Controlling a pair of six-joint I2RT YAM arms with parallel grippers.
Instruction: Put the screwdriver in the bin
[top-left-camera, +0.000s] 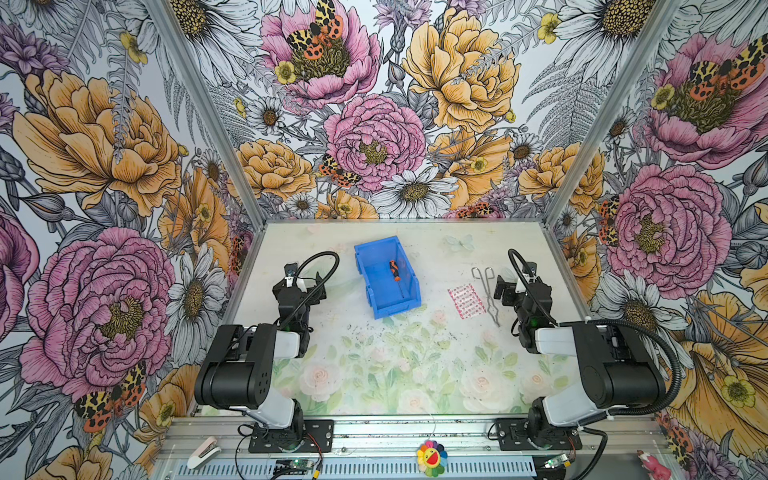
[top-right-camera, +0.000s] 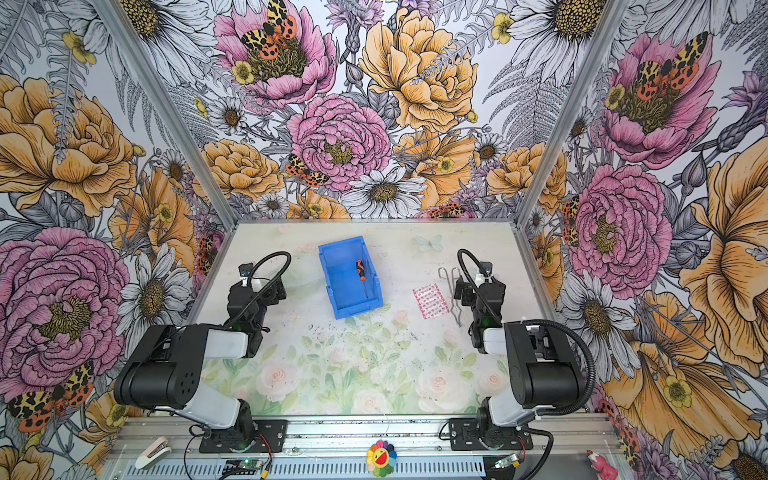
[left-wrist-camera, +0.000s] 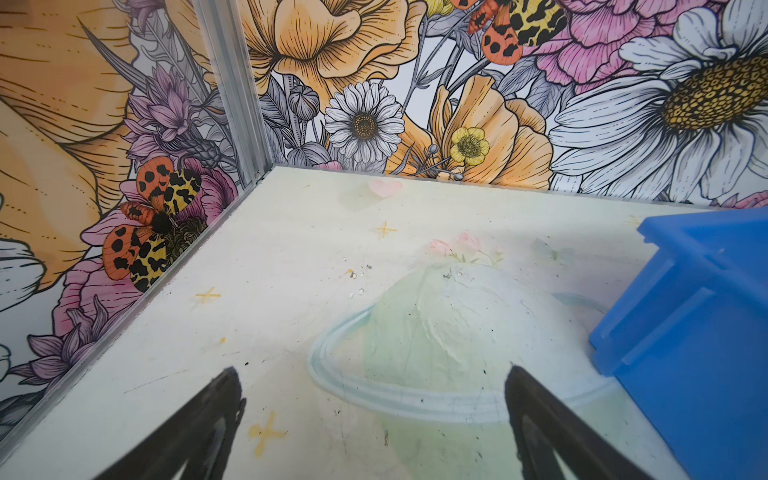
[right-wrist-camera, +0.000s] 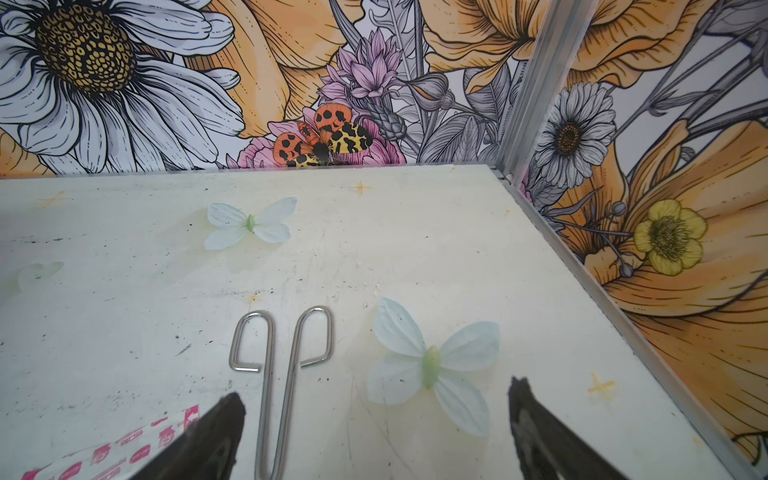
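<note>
Top views: the screwdriver (top-left-camera: 395, 272) (top-right-camera: 360, 271) is in the bin (top-left-camera: 378, 291) (top-right-camera: 345, 291). It lies flat on the bin floor, near the middle of the frame in both top views.
Screwdriver: the orange-and-black handle points toward the upper edge, and the thin dark shaft runs down the frame along the bin's right wall.
Bin: bright blue, standing on the bench (top-left-camera: 436, 345), well apart from both arms.
Left gripper (left-wrist-camera: 372, 370): jaws spread wide with nothing between them, over bare bench. The left wrist view catches the bin's outer wall (left-wrist-camera: 685, 332) just beside it.
Right gripper (right-wrist-camera: 376, 388): open too, and empty, at the right of the frame in the top views.
Tongs (top-left-camera: 488, 291) (right-wrist-camera: 282, 374): silver, flat on the bench, right of centre. Their loop handles show ahead of the right gripper's fingers in the right wrist view.
Packet (top-left-camera: 466, 300): pink-printed, lying between the bin and the tongs, just beside the tongs.
</note>
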